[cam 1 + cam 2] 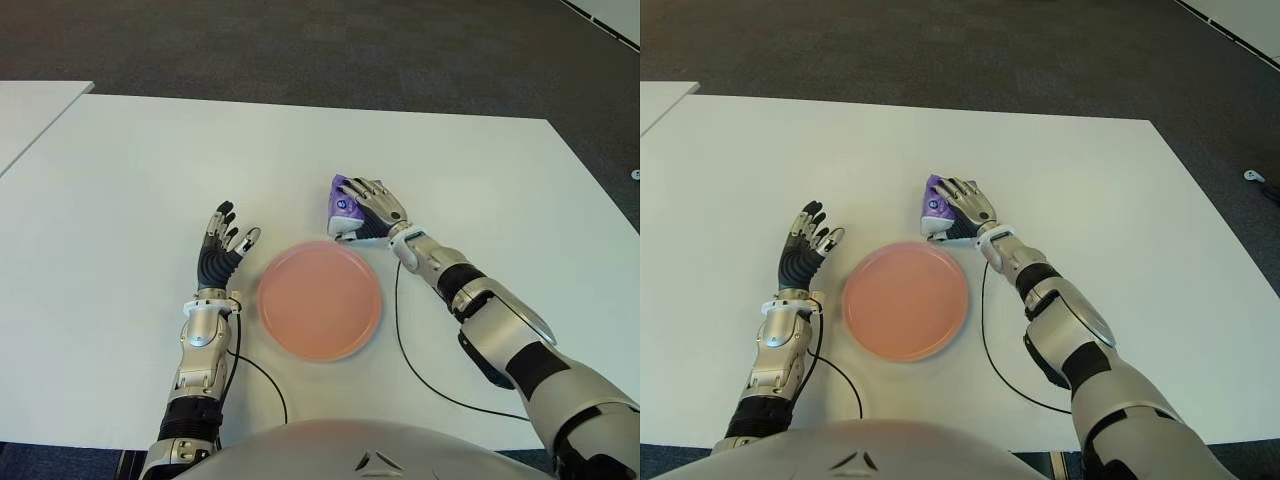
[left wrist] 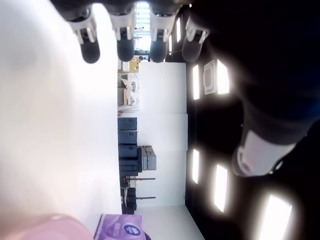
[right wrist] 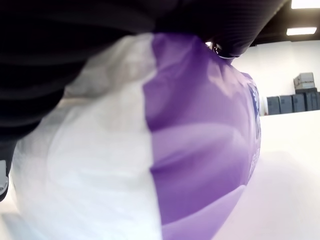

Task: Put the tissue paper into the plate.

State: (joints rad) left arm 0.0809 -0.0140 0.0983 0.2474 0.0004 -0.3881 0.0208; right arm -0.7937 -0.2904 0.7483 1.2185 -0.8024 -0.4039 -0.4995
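My right hand (image 1: 372,208) sits just right of centre in the left eye view, laid over the tissue paper (image 1: 343,205), a purple-and-white pack on the white table (image 1: 120,180). My fingers are spread open over the pack's top and side, not clamped on it; its purple face with a small round mark shows at the left of my knuckles. In the right wrist view the tissue paper (image 3: 150,150) fills nearly the whole frame, white wrap on the left half and purple on the right, pressed close under my dark palm, with the table showing pale at the lower right corner.

The pack lies just beyond the upper right rim of the pink plate (image 1: 319,299), close to it but outside it. The plate is round, below centre in the frame, and holds nothing.

My left hand (image 1: 224,243) shows left of the plate, just beside its upper left rim, fingers spread and pointing up the frame, holding nothing. In the left wrist view those fingertips (image 2: 90,51) line the top edge, apart from one another, and the purple pack appears small at the bottom edge. A black cable (image 1: 410,360) loops across the table at the plate's lower right, under my right forearm.
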